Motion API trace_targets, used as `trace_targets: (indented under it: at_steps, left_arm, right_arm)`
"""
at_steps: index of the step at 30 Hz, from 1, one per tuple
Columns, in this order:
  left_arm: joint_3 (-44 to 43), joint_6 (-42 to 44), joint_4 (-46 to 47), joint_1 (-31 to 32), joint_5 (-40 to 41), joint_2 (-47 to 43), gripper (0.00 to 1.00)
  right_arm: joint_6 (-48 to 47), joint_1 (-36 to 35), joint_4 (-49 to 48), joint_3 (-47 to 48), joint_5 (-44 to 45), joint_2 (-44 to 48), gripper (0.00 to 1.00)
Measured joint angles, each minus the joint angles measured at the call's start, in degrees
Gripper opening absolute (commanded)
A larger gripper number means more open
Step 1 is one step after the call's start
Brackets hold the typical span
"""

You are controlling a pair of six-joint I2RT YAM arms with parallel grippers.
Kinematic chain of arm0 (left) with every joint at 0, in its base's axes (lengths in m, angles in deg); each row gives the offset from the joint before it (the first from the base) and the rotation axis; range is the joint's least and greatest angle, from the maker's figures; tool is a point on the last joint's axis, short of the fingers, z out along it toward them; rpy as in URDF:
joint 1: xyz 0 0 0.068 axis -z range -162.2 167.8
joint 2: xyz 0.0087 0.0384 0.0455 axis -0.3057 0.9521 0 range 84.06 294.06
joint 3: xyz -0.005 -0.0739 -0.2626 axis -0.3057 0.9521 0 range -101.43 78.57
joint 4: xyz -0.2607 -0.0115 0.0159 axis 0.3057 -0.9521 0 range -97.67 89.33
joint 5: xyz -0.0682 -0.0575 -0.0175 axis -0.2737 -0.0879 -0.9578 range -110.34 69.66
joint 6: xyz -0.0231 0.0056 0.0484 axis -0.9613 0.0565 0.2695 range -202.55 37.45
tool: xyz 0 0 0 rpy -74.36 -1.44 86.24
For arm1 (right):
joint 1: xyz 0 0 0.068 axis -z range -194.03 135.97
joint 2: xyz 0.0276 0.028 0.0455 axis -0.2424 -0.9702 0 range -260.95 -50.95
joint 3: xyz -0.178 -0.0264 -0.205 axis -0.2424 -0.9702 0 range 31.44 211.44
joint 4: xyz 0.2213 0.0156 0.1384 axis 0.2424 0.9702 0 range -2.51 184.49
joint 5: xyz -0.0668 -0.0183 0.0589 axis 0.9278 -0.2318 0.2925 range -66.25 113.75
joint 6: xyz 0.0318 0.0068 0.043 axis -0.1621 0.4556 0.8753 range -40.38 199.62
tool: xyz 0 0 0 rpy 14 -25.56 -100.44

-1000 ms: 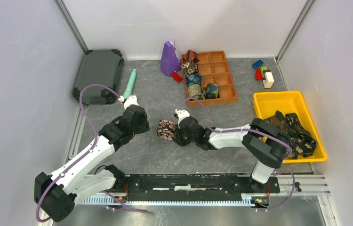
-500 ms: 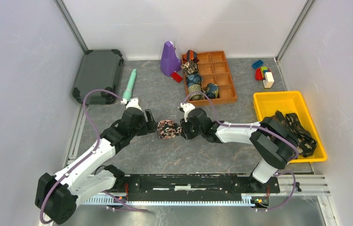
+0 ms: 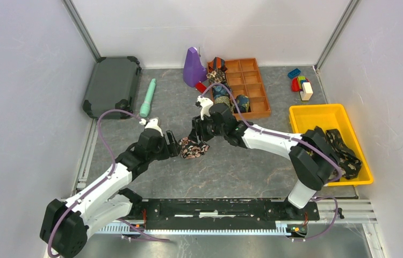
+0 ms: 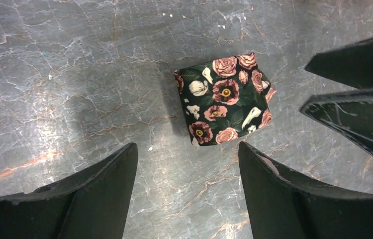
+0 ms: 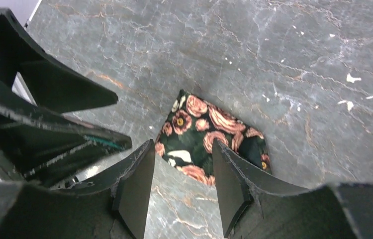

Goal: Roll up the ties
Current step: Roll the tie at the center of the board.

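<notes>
One rolled tie [image 3: 192, 148], dark with pink roses, lies on the grey table between my two grippers. My left gripper [image 3: 172, 144] is open just left of it; in the left wrist view the roll [image 4: 224, 99] lies beyond the open gripper [image 4: 188, 149], touching neither finger. My right gripper [image 3: 199, 134] hovers open just behind and above the roll. In the right wrist view the tie [image 5: 209, 132] shows past the gripper [image 5: 183, 147], with nothing between the fingers. More rolled ties [image 3: 221, 88] sit in the wooden tray [image 3: 253, 80]. Unrolled ties [image 3: 342, 150] lie in the yellow bin [image 3: 317, 114].
A purple object [image 3: 193, 67] stands left of the wooden tray. A teal cylinder [image 3: 148, 98] and a dark case [image 3: 112, 86] lie at the back left. Coloured toy blocks [image 3: 300, 83] sit at the back right.
My right gripper has let go of the rolled tie, opened and drawn back toward the tray. My left gripper has opened and moved in beside the roll from the left.
</notes>
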Motion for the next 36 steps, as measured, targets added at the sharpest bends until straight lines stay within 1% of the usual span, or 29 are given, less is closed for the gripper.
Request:
trace_targets:
  at_steps: [6, 10, 20, 30, 36]
  left_arm:
    - [0.96, -0.63, 1.25, -0.11, -1.05, -0.33, 0.80]
    - [1.90, -0.66, 1.40, -0.17, -1.20, -1.18, 0.80]
    - [3.80, -1.33, 6.14, -0.26, -3.98, -0.52, 0.84]
    - [4.83, -3.06, 11.58, -0.39, -6.45, 2.38, 0.85]
    - [6.40, -3.65, 17.57, -0.98, -8.90, 5.79, 0.86]
  right_arm:
    - [1.73, -0.02, 3.48, 6.16, 0.31, -6.16, 0.50]
    - [2.78, -0.02, 5.90, 5.97, 1.44, -7.43, 0.48]
    - [3.32, -0.02, 6.01, 4.15, 2.38, -8.07, 0.42]
    - [3.28, 1.01, 5.09, 1.33, 2.73, -8.09, 0.39]
    - [3.28, 1.66, 3.54, 0.24, 2.56, -8.09, 0.38]
